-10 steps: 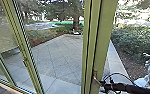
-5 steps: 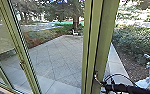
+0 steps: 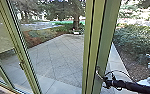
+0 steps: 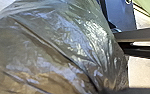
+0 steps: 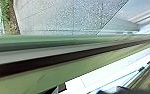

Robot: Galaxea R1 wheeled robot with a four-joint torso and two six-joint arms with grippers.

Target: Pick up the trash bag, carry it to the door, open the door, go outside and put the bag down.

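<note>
One big, shiny trash bag bulges close to the left wrist's camera — whether the left gripper is pinching it, I cannot tell. Ahead, the right gripper is at the handle on the green door frame; spread or pressed together, I cannot tell. Paving lies beyond — bushes alongside.

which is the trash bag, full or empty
Looks filled, how far I cannot tell: the trash bag bulges, broad and rounded.
</note>
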